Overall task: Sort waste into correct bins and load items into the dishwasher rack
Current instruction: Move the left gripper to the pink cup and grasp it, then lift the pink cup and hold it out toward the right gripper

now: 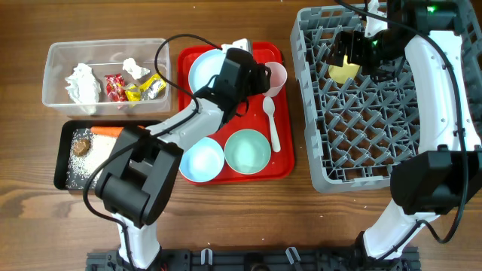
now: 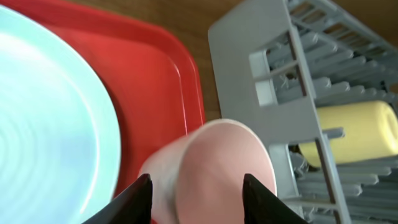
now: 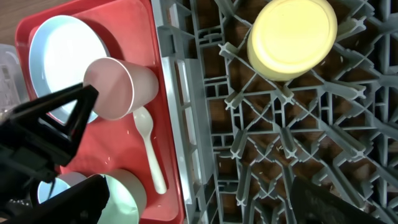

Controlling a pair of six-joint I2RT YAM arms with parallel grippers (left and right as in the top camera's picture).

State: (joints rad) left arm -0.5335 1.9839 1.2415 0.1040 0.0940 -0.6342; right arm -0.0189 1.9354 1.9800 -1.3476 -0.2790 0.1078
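The left pincer [image 2: 196,186] fills the foreground of its own wrist view. Its fingers [image 2: 134,200] are part open astride the near wall of the pink cup [image 2: 217,165], one outside and one over the mouth, so it has yet to close on the cup's rim. The cup's mouth faces the wrist camera, and its long axis looks roughly upright. It is at the far right corner of the red tray [image 1: 285,167], beside the pale blue plate [image 2: 50,124].

The dishwasher rack [image 1: 316,175] lies to the cup's right. Its grey wall is just beside the tray's edge, so that wall is the one edge the cup must rise over. The left arm is plainly the nearer one.

The yellow cup [image 1: 345,71] sits among the pegs near the rack's far left corner. The right pincer [image 1: 354,47] hovers over it with its fingers spread wide on nothing. Room is tightest at that corner, while the near and right-hand pegs stand bare.

The white spoon [image 1: 273,124] and two bowls [image 1: 247,150] are nearer on the tray, out of the cup's path.
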